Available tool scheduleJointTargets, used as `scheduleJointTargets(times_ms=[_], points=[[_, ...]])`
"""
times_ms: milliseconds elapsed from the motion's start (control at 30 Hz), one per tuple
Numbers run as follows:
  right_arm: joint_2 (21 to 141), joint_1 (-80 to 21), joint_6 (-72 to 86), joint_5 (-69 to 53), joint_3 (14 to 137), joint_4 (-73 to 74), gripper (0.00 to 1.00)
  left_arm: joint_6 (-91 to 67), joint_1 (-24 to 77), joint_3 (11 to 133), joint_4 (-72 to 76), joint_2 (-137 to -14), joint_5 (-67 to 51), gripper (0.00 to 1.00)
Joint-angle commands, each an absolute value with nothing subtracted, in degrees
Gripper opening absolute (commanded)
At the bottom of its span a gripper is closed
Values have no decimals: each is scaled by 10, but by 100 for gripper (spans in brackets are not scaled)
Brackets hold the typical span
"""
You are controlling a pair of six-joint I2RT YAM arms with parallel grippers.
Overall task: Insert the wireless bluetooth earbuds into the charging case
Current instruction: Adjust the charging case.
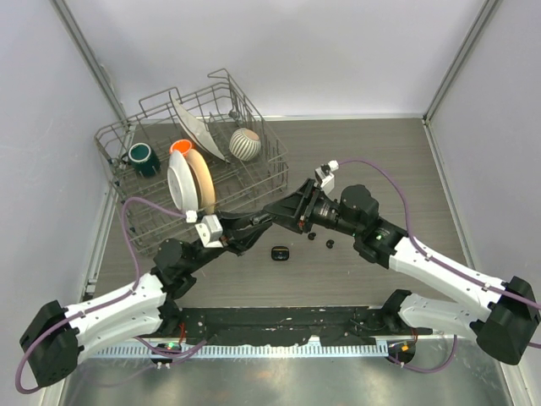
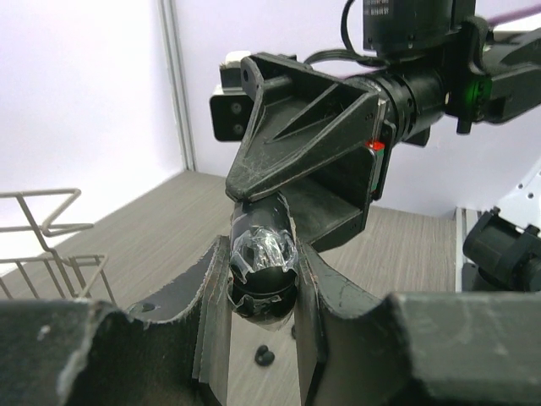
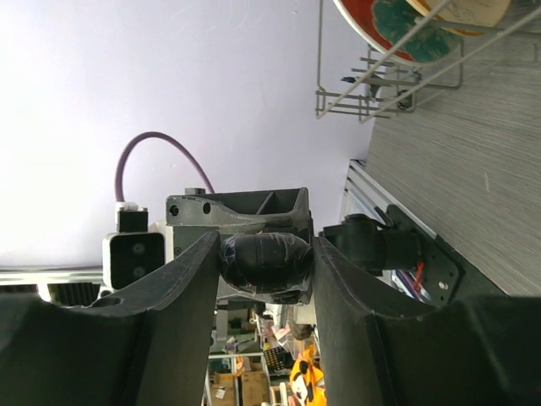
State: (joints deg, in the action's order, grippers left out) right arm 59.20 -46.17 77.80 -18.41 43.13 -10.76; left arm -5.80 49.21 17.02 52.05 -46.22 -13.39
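My left gripper (image 1: 263, 219) and right gripper (image 1: 275, 211) meet in the air above the table's middle. Both are shut on one black rounded oblong wrapped in clear tape, which looks like the charging case (image 2: 264, 272). It has a seam round it. It also shows between the right gripper's fingers in the right wrist view (image 3: 266, 255). Two tiny black earbuds (image 1: 311, 238) (image 1: 330, 244) lie on the table under the right arm. One earbud shows below the left fingers (image 2: 265, 356). A second small glossy black oblong (image 1: 280, 252) lies on the table below the grippers.
A wire dish rack (image 1: 275, 156) stands at the back left with plates, a green mug (image 1: 141, 157) and a striped cup (image 1: 245, 144). Its wires show in the left wrist view (image 2: 51, 224) and right wrist view (image 3: 372, 85). Walls close in the table on both sides.
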Motion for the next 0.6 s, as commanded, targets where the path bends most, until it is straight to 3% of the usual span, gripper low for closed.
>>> scheduleJointTargets(times_ms=[0,567], points=[[606,-467,819,-206,446,-186,1,-49,491,176,621,-466,-124,31],[613,-481,853,-171,444,-247,1,-54,490,142,702,-470,-85,49]])
